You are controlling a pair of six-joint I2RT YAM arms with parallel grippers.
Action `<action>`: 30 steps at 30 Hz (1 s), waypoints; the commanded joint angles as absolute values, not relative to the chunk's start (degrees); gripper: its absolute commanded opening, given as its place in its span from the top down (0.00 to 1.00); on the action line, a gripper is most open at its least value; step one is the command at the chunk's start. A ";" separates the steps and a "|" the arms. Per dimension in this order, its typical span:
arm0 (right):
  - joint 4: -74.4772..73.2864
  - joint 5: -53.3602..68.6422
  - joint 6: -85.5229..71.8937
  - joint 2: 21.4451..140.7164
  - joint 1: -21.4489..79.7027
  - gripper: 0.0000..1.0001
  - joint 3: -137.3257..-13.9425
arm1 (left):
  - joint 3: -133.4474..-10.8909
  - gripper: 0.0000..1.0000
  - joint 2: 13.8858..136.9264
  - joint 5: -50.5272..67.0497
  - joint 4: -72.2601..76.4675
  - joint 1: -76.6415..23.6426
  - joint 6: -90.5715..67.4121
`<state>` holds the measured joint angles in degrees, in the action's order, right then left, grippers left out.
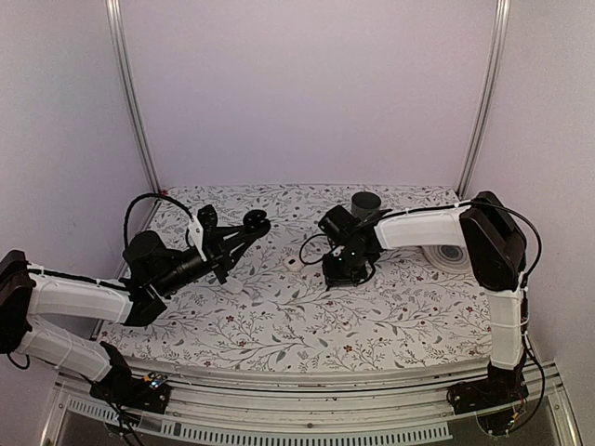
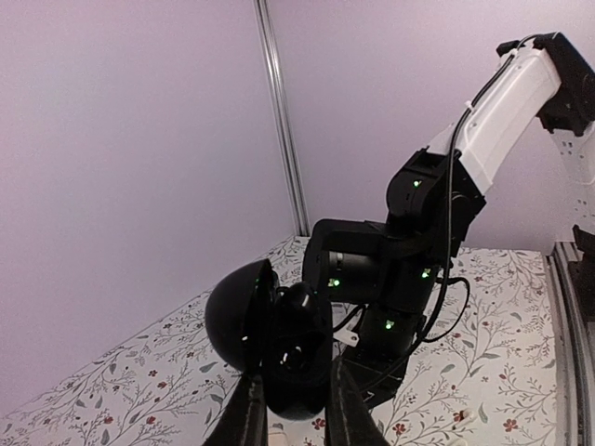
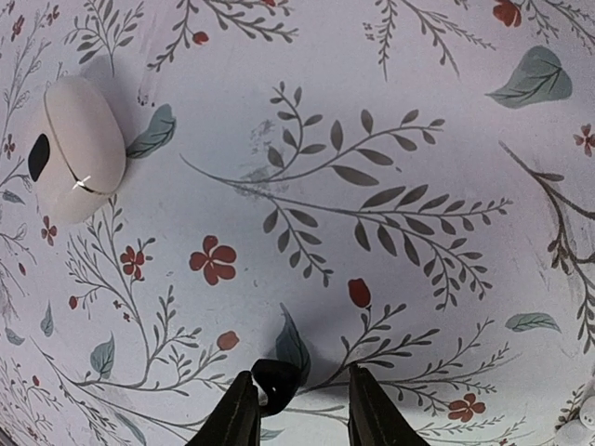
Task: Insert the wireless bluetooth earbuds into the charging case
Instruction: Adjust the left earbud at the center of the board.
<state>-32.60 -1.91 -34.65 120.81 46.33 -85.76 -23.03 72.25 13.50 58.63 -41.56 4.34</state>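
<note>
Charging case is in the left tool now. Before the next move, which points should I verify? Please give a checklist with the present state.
1. Left tool grips the charging case: ok, pinched between both fingers.
2. Lid open: ok, swung back.
3. Earbud secured in right tool: cannot tell; the black nub sits against one finger, with a gap beside it.
4. Right tool lined up with the case: not ok; the top view shows it pointing down at the table, apart from the case.
5. Second earbud located: cannot tell; no view shows it clearly.
6. White oval object out of the way: ok, lying apart from both tools.
</note>
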 commanded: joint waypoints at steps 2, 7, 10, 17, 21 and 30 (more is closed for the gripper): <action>-35.47 -3.91 -32.04 120.89 46.93 0.64 -85.43 | -23.68 1.00 72.52 14.13 58.89 -40.87 3.73; -35.27 -4.04 -31.82 119.02 46.55 0.64 -82.83 | -23.91 1.00 72.68 14.06 58.62 -40.87 3.65; -34.47 -3.80 -31.65 117.66 46.12 0.64 -81.42 | -24.04 1.00 72.90 14.07 58.47 -40.87 3.59; -35.47 -4.07 -31.38 116.24 45.70 0.67 -81.08 | -24.09 1.00 72.99 13.93 58.33 -40.87 3.52; -35.49 -4.64 -31.39 115.78 44.78 0.67 -79.56 | -24.17 1.00 73.16 13.86 58.35 -40.84 3.51; -34.23 -4.52 -31.29 115.96 43.95 0.67 -79.78 | -24.26 1.00 73.38 14.03 58.45 -40.83 3.32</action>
